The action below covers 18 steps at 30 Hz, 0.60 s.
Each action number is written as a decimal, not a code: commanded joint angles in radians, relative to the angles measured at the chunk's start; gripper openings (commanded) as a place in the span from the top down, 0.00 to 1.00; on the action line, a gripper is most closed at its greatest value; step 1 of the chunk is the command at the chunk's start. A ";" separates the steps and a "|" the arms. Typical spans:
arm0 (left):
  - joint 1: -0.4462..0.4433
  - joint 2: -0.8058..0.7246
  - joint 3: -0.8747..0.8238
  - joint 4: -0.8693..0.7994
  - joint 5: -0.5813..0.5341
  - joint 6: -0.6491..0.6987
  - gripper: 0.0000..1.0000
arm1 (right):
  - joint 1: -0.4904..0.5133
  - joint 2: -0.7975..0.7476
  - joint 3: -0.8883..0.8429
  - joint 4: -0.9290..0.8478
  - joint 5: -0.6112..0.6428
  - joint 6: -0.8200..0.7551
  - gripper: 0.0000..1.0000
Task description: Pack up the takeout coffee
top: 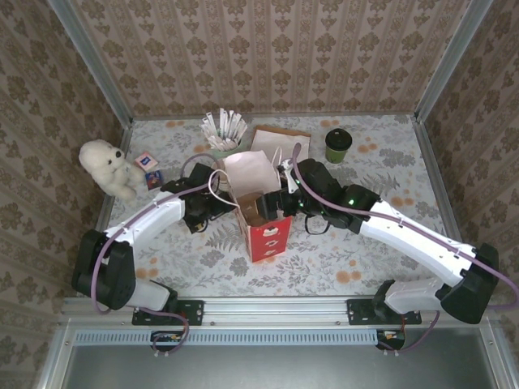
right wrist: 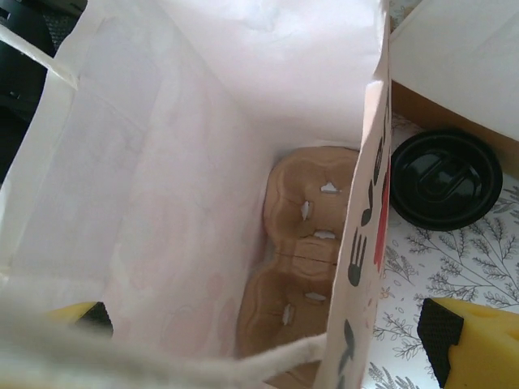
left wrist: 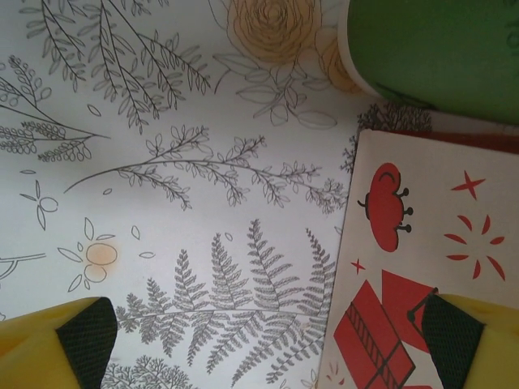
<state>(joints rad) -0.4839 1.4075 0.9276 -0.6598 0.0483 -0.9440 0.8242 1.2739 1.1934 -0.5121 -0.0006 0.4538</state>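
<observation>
The takeout coffee (top: 338, 144), a dark green cup with a black lid, stands at the back right of the table; in the right wrist view only its lid (right wrist: 446, 178) shows, beyond the bag. A red-and-white paper bag (top: 261, 217) stands open in the middle, with a brown cardboard cup carrier (right wrist: 308, 259) on its bottom. My right gripper (top: 285, 194) hangs open over the bag's mouth (right wrist: 274, 356), one finger on each side of the bag's right wall. My left gripper (top: 216, 199) is open (left wrist: 268, 356) low beside the bag's printed side (left wrist: 422, 267), its right pad (left wrist: 450, 340) over that side.
A pale green pot of white sticks (top: 225, 134) stands behind the bag, its green wall (left wrist: 438, 49) close ahead of the left gripper. A flat brown and white paper item (top: 280, 139) lies at the back. A white teddy (top: 108, 166) and small cards (top: 148, 166) sit at the left.
</observation>
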 commanded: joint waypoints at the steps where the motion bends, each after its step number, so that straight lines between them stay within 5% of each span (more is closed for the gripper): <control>1: -0.002 -0.008 0.001 0.026 -0.041 -0.056 0.00 | -0.009 -0.063 -0.014 -0.012 0.028 -0.067 0.00; 7: -0.005 0.001 -0.001 0.035 -0.034 -0.075 0.00 | -0.016 -0.143 -0.019 -0.070 -0.015 -0.257 0.00; 11: -0.005 0.005 0.017 0.010 -0.046 -0.066 0.00 | -0.022 -0.173 -0.010 -0.075 0.122 -0.297 0.00; 18: -0.005 -0.005 0.023 0.022 -0.069 -0.075 0.00 | -0.088 -0.241 -0.078 0.171 0.142 -0.316 0.00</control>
<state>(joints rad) -0.4839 1.4075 0.9291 -0.6346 0.0067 -0.9962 0.7540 1.0660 1.1416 -0.4698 0.1066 0.1722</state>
